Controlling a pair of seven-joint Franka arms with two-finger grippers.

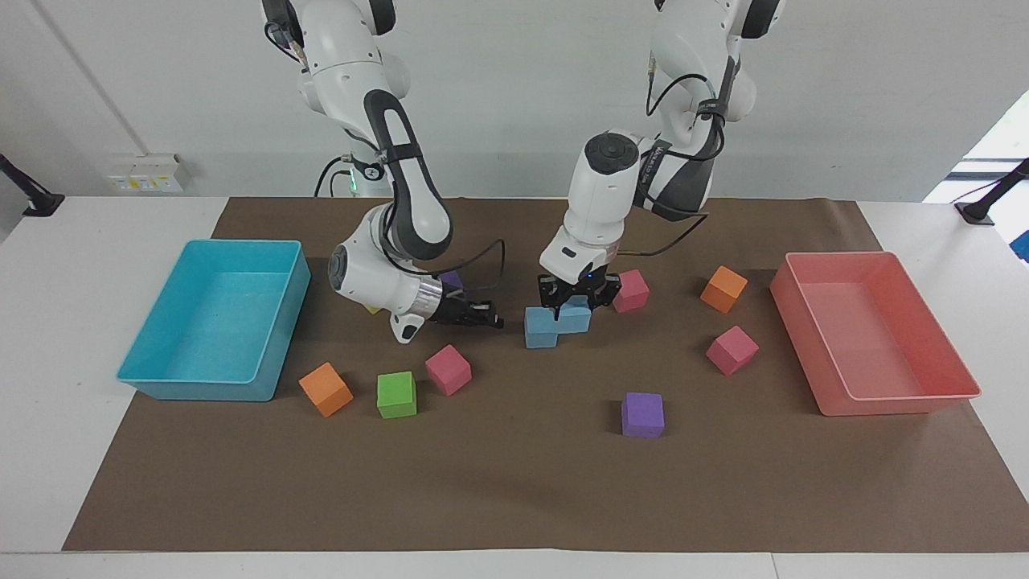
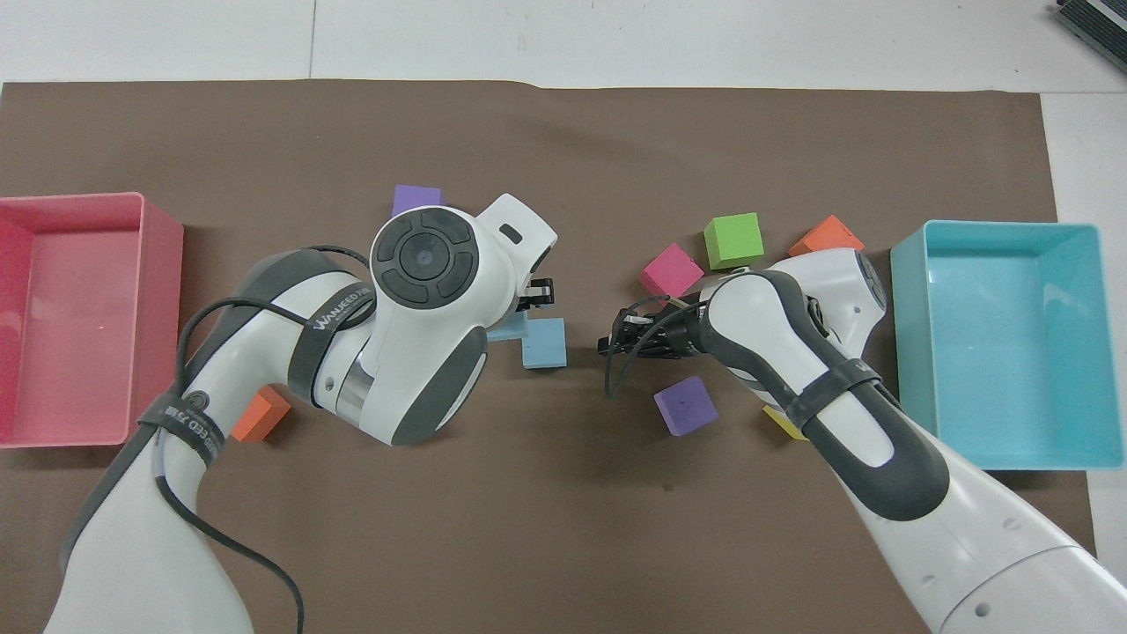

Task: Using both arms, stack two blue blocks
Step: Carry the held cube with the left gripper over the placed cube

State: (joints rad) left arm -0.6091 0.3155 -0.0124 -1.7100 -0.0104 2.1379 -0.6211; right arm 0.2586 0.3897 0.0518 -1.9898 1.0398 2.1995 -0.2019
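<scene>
Left pincer clenched on one blue block, carried just above and partly overlapping the second blue block, offset toward the left arm's end; contact between the two could not be judged. Second blue block rested on the brown mat near the middle of the worktop. Right pincer clamped tight with nothing in it, held low over the mat beside the second blue block, toward the right arm's end; right arm waiting.

Observed farthest from the robots: purple cube, green cube, orange cube, pink cube. Closer in: another pink cube. Closer still: pink cube and orange cube. Turquoise tray at the right arm's end, pink tray at the left arm's end. White wall at the robots' end.
</scene>
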